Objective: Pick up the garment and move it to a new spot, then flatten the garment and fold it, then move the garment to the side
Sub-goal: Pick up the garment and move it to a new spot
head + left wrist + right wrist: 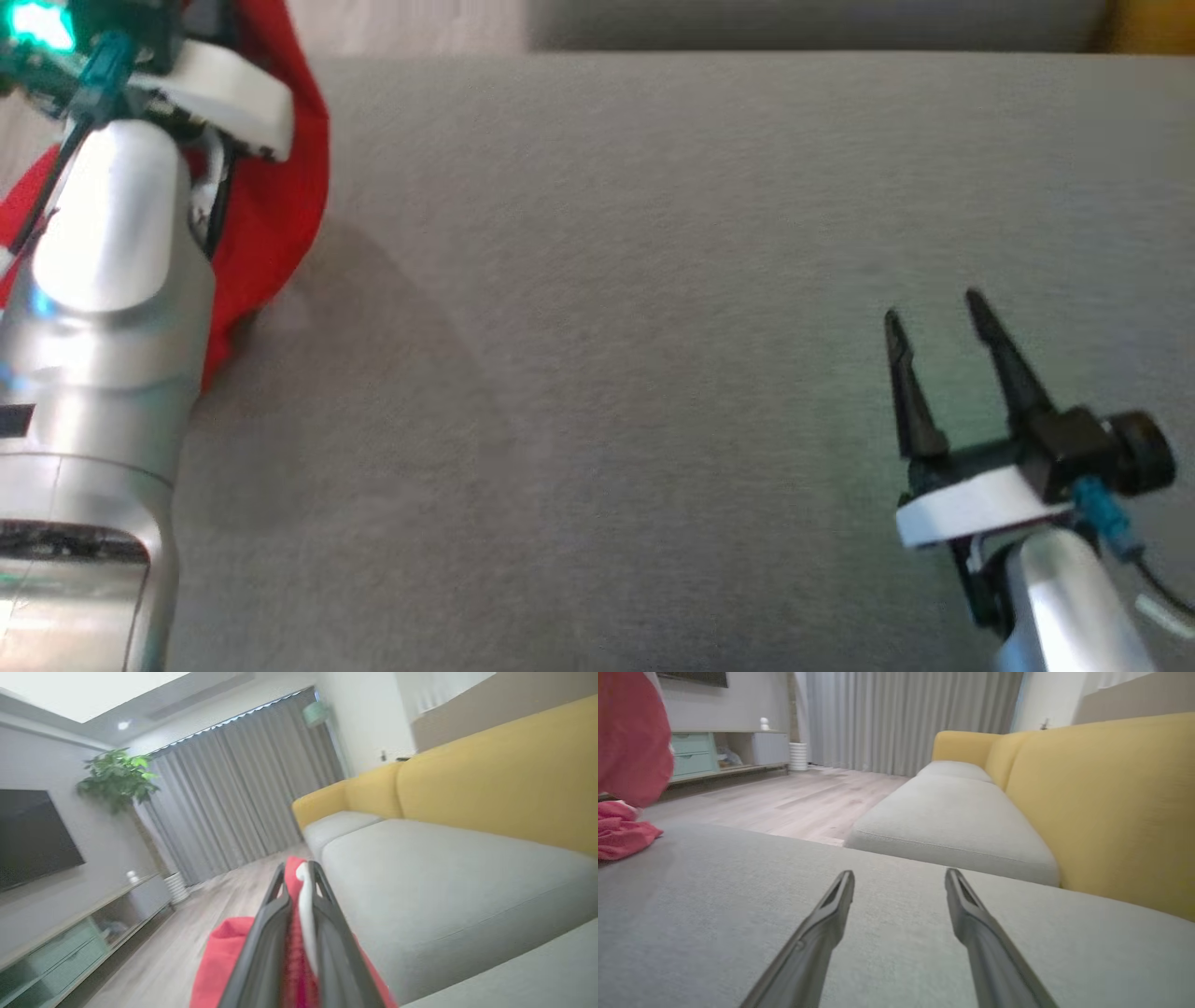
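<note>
Red fabric: the garment (289, 187) is at the far left edge of the grey cushion (653, 280). Its upper part is lifted and its lower folds lie bunched on the cushion, as the right wrist view shows (626, 830).

Left gripper (298, 867): fingers together, clamped on a fold of the garment. A narrow white strip is pinched in with the red cloth; I cannot tell whether it is trim or a tag.

Right gripper (934, 308): fingers apart, holding nothing. It is low over bare cushion at the near right, well apart from the garment.

Step in hand (judged): pick up and carry to a new spot.

Notes for doing it well:
- Raise the left arm until the trailing folds come off the cushion before moving across; dragging would twist the cloth.
- The grip looks to be on one bunched fold, so the hanging weight is uneven. Move slowly to avoid swing and slip.
- Set it down towards the open middle of the cushion, leaving room on both sides for flattening.
- Hold the right gripper clear until the cloth is down, then use it for the opposite edge.

Brands, labels, writing: none legible on the garment, the white strip, the arms or the yellow sofa back (1111, 788). The frames are soft.
</note>
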